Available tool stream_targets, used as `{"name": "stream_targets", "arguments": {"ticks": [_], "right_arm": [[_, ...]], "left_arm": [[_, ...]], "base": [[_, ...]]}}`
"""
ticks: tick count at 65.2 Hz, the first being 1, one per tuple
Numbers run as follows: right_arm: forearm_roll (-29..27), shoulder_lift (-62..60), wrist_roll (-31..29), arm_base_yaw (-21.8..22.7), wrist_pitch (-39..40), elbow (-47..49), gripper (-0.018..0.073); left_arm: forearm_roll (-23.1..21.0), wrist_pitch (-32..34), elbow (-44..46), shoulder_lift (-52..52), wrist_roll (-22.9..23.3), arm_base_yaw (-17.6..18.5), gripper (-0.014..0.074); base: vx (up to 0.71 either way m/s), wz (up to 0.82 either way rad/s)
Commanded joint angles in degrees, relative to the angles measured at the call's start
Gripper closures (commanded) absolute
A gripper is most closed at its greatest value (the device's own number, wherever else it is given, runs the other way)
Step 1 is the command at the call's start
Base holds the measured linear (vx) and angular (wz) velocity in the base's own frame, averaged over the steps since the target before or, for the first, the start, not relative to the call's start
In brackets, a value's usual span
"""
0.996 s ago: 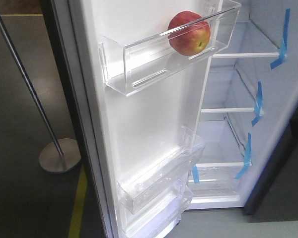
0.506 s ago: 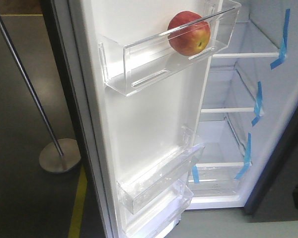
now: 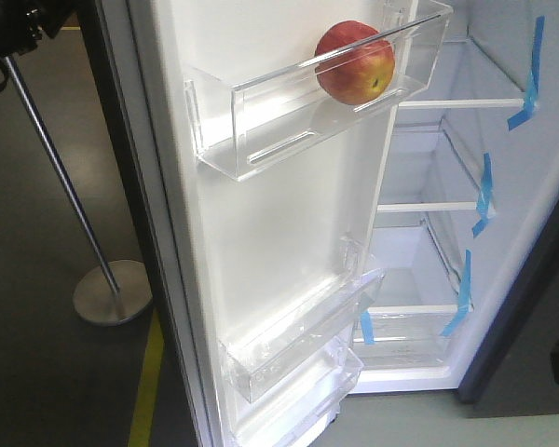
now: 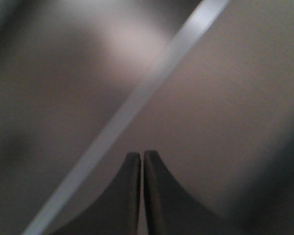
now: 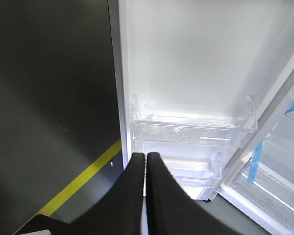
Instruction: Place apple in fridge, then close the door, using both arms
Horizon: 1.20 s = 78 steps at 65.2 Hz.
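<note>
Red-yellow round apple (image 3: 355, 62) sits loose in the white door's (image 3: 289, 223) clear top bin (image 3: 261, 121); both grippers (image 4: 141, 161) (image 5: 146, 161) pinched empty, so a hard swing might roll it out.

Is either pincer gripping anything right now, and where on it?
Nothing is held. The left pincer and right pincer are both shut with nothing between them. The apple sits in the door's upper bin.
</note>
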<state>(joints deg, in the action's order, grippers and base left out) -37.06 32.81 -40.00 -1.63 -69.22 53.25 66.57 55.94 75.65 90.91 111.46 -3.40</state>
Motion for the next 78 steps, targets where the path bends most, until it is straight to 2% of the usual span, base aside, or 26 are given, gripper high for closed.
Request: {"name": "stream_targets", "arguments": {"ticks": [1, 16, 26, 38, 44, 58, 65, 73, 78], "right_arm": [[-1.96, 0.37, -0.01, 0.36, 3.54, 1.24, 0.0565], [-1.96, 0.37, -0.01, 0.36, 5.6, 1.24, 0.0565], [-1.96, 0.37, -0.01, 0.36, 7.59, 1.24, 0.0565], [-2.07, 0.37, 0.06, 0.36, 11.68, 1.24, 0.0565], [-2.39, 0.37, 0.66, 0.36, 13.97, 1.24, 0.0565], [-0.69, 0.37, 6.98, 0.36, 19.09, 1.24, 0.056], [3.0, 0.37, 11.57, 0.36, 22.13, 1.24, 0.054], [7.97, 0.37, 17.04, 0.36, 24.18, 1.24, 0.0475], [11.51, 0.47, 17.62, 0.36, 24.87, 1.24, 0.0433]], "left_arm": [[-1.76, 6.03, 1.87, -2.28, 0.43, 1.51, 0.0575], [2.4, 12.43, 1.87, -2.33, 0.43, 5.59, 0.0573], [4.47, 15.66, 1.87, -2.4, 1.07, 10.0, 0.0572], [12.27, 14.95, 1.87, -2.4, 1.85, 18.99, 0.0572], [16.84, 15.11, 1.87, -2.46, 1.92, 22.18, 0.0572], [23.28, 14.84, 1.87, -4.16, 4.06, 22.77, 0.0572], [26.11, 13.93, 1.87, -5.71, 4.74, 22.42, 0.0572], [30.84, 11.44, 1.87, -7.61, 4.74, 22.42, 0.0572], [34.29, 9.33, 1.87, -8.86, 4.86, 22.42, 0.0572]], "base": [[0.0, 0.0], [0.0, 0.0], [0.0, 0.0], [0.0, 0.0], [0.0, 0.0], [0.0, 0.0], [0.0, 0.0], [0.0, 0.0], [0.0, 0.0]]}}
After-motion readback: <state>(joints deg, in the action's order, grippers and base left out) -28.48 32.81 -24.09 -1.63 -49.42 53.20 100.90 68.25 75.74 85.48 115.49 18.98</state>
